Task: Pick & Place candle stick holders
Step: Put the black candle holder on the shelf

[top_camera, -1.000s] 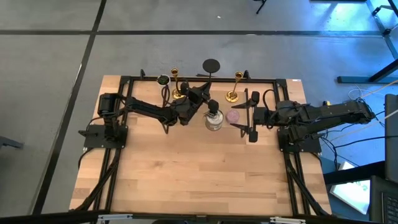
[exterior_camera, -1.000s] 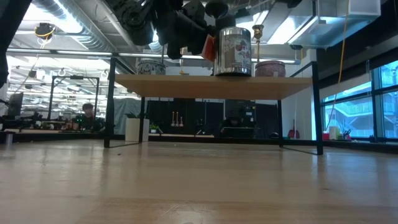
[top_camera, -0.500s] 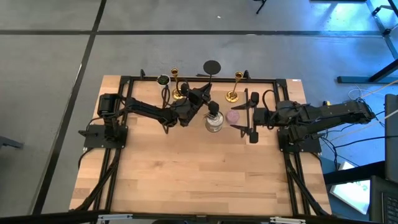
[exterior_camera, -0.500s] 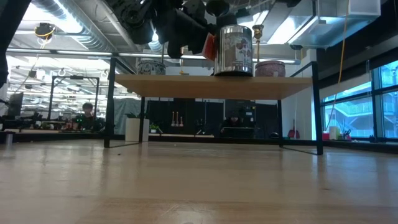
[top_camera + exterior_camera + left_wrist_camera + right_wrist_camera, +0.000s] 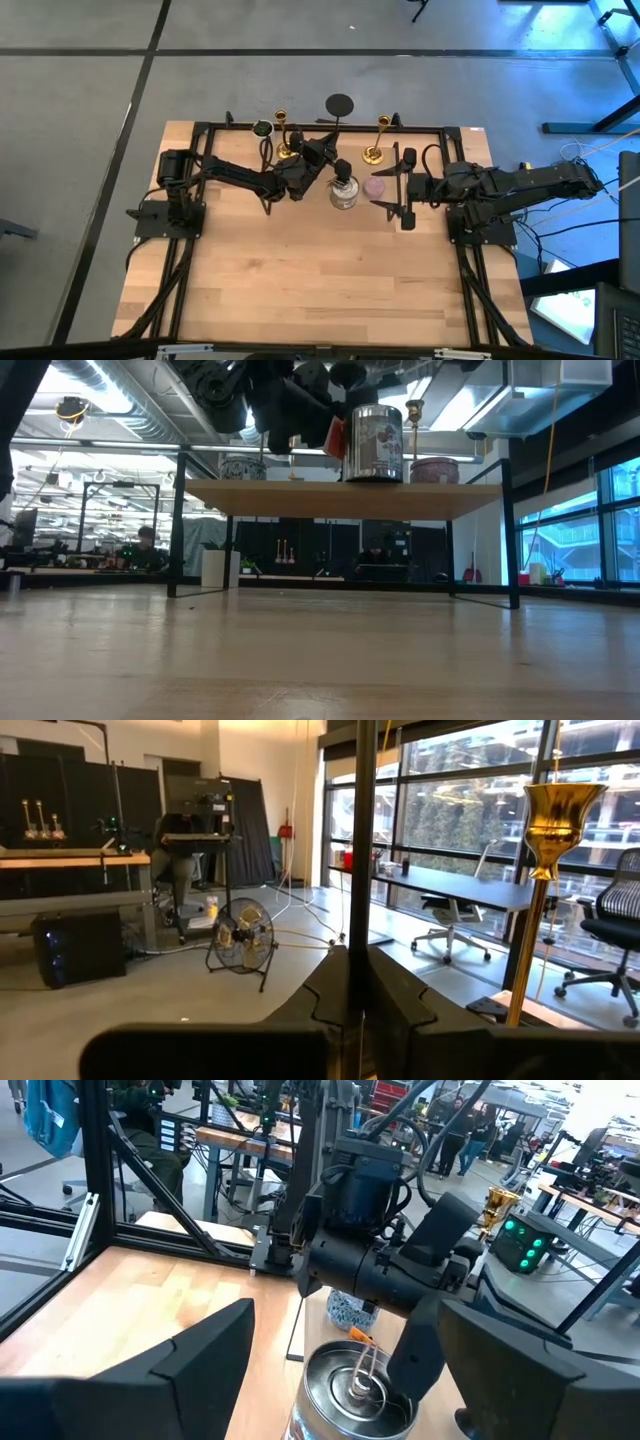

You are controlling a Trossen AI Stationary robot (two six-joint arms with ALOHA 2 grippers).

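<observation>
Two gold candle stick holders stand upright on their round bases at the far side: the left one and the right one, which also shows in the left wrist view and the low view. My left gripper is shut, raised just right of the left holder and pointing toward the far right. A thin dark upright rod lines up with the seam between its fingers. My right gripper hangs open to the right of the pink candle, its fingers facing the silver tin. My left gripper's shut fingers stand level at the thin dark rod. Whether they touch it I cannot tell, and no gold stem shows between them.
The things stand on a raised wooden shelf inside a black frame. The silver tin sits between the two grippers. A small round candle lies far left. A black disc on a stand rises at the far edge.
</observation>
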